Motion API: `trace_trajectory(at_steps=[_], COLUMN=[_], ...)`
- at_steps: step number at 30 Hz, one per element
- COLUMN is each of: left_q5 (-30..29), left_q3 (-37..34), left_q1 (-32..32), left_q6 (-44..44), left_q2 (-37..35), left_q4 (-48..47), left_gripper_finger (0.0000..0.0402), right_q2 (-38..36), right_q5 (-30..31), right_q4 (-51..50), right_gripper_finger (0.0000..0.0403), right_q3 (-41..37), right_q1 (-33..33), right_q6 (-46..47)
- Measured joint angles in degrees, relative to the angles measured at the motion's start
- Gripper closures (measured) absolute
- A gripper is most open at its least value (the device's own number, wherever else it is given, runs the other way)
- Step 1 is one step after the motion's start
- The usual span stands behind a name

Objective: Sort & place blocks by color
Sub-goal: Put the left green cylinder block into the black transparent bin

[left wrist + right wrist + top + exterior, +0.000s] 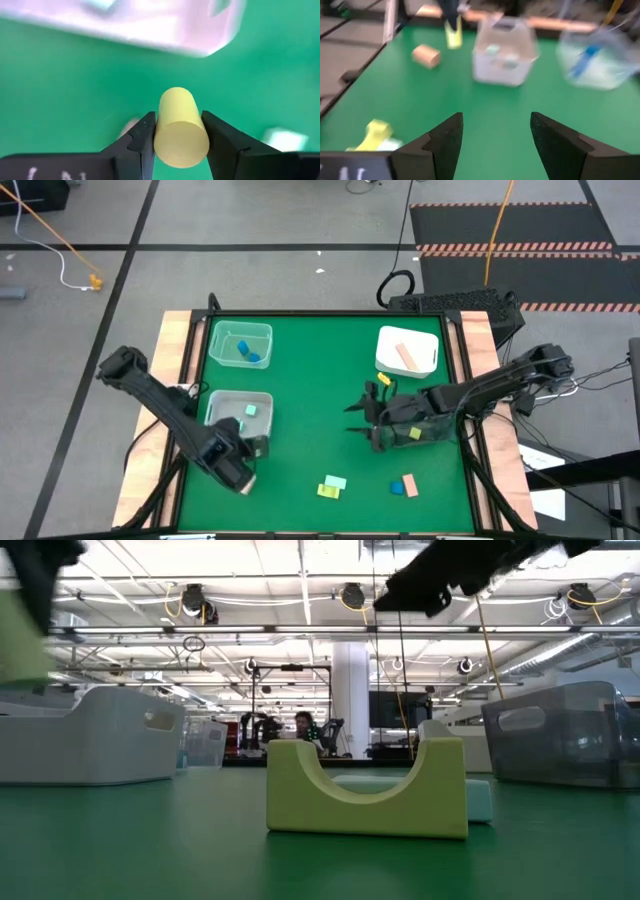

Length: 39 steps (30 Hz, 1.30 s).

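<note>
— From above, we see a green desk (320,410) with wooden side rails, standing on grey floor with black mats. The left gripper (243,463) sits at the near-left, just below a clear tray (262,402) holding a mint block (250,410). A second clear tray (266,333) beyond holds blue blocks (247,352); a white tray (428,340) holds a tan block (405,356).

— And the right gripper (358,420) hangs mid-desk. Near the front edge lie a yellow-green and mint pair (331,485), and a blue and orange pair (404,485).

— At desk height, we face a yellow-green arch block (366,790) on the green surface, trays to either side, a bright hall with ceiling lamps behind.

— In the left wrist view, we find the fingers (142,142) clamped on a yellow cylinder (180,127) above the desk.

— In the right wrist view, its fingers (445,142) stand apart, holding nothing, green surface below.
</note>
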Motion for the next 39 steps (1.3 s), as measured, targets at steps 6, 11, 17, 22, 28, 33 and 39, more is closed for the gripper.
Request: trace_trajectory(at_steps=[6, 11, 17, 22, 28, 33, 39], left_q5=[-18.2, -26.8, -27.9, -27.1, -19.7, -16.5, -15.8], left_q3=[0.6, 0.6, 0.6, 0.6, 0.6, 0.6, 0.5], left_q1=[2.7, 7.4, 15.7, 22.1, 27.2, 28.5, 29.5], left_q6=[6.0, 18.4, 35.8, 52.0, 61.6, 64.2, 65.1], left_q2=[-3.2, -3.9, -3.9, -3.9, -3.9, -3.9, -3.1], left_q4=[5.2, 15.3, 26.5, 38.4, 45.5, 46.2, 46.7], left_gripper_finger=[0.0272, 0.0272, 0.0272, 0.0272, 0.0272, 0.0272, 0.0272], right_q2=[-7.9, -10.9, -9.6, -6.3, -0.9, 3.5, 8.9], right_q5=[4.9, 4.5, -1.1, 1.5, 6.7, 10.6, 10.9], right_q4=[0.7, 6.5, 15.2, 13.4, -1.2, -10.9, -13.3], right_gripper_finger=[0.0179, 0.0179, 0.017, 0.0159, 0.0158, 0.0158, 0.0158], right_q3=[0.0, 0.0, 0.4, 1.5, 7.9, 15.3, 21.4], right_q1=[-0.7, -0.8, -0.8, -1.3, -3.8, -5.6, -7.6], right_q6=[-1.2, 0.3, -0.1, -2.9, -4.4, -8.9, -13.0])
